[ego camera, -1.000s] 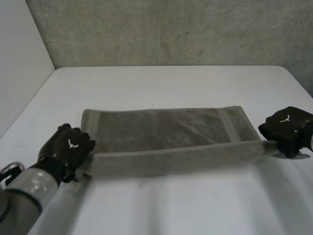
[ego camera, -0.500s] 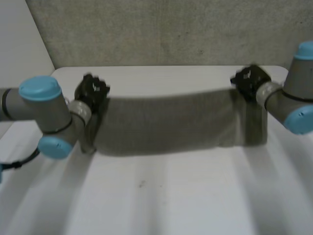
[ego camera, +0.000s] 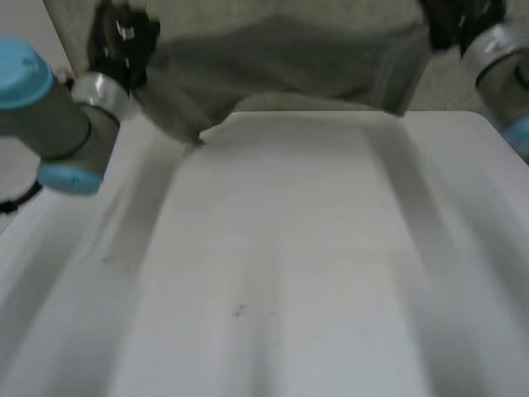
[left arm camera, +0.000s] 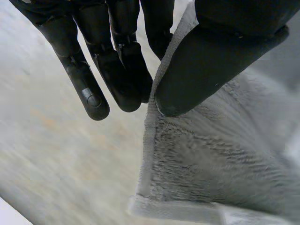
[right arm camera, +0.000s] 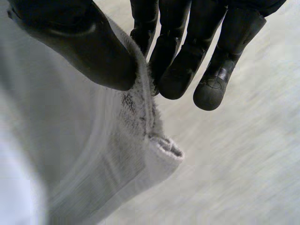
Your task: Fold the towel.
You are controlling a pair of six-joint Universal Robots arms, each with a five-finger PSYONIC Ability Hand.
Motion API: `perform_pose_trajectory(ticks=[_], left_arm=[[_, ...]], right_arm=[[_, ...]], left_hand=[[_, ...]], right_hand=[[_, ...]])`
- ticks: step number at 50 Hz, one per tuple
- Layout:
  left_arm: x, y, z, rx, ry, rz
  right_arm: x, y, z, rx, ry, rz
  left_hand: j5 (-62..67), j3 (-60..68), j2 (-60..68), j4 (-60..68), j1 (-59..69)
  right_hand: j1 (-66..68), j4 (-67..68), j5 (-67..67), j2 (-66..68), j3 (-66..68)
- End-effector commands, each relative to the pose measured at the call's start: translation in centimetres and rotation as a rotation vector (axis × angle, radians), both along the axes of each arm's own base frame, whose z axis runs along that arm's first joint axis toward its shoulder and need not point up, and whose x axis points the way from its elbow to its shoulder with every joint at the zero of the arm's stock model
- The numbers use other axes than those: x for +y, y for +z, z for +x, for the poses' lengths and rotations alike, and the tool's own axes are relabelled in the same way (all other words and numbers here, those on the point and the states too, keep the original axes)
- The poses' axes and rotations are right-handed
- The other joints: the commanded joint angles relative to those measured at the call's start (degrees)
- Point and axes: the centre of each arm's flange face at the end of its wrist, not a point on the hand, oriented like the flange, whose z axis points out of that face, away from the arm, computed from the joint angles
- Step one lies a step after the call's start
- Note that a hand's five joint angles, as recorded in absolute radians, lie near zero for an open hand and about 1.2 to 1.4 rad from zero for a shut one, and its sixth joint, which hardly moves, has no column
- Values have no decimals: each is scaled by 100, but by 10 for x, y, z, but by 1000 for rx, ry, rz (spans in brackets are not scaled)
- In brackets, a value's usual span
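A grey towel (ego camera: 289,62) hangs stretched in the air above the far edge of the white table (ego camera: 289,265), held up by both hands. My left hand (ego camera: 120,37) grips its left end, and in the left wrist view the thumb (left arm camera: 220,61) pinches the towel's edge (left arm camera: 201,159) against the fingers (left arm camera: 117,65). My right hand (ego camera: 459,18) holds the right end, and in the right wrist view its thumb (right arm camera: 84,42) presses the towel's corner (right arm camera: 140,136) against the fingers (right arm camera: 187,51). The towel's lower left corner (ego camera: 192,132) hangs above the table.
A grey wall (ego camera: 463,95) stands behind the table. A lighter side wall (ego camera: 25,21) runs along the left. A small dark speck (ego camera: 239,311) marks the tabletop near the front.
Both hands have risen and moved away toward the wall, lifting the towel from flat on the table to hanging in the air at the far edge.
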Motion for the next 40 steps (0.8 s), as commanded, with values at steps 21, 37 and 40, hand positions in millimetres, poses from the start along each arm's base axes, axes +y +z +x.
perform_pose_trajectory(ticks=[21, 37, 40], left_arm=[[129, -169, 48, -357, -83, 485], [108, -174, 46, -317, -45, 330], [107, -179, 47, -321, -43, 337]], right_arm=[[96, -144, -54, 174, 61, 586], [94, -156, -61, 169, 48, 591], [94, -157, -61, 169, 44, 595]], left_hand=[[1053, 1028, 1020, 1023, 1074], [-1753, -1779, -1787, -1784, -1733], [-1753, -1779, -1787, -1784, -1733]], right_hand=[[303, 281, 191, 297, 308], [303, 281, 191, 297, 308], [303, 281, 191, 297, 308]])
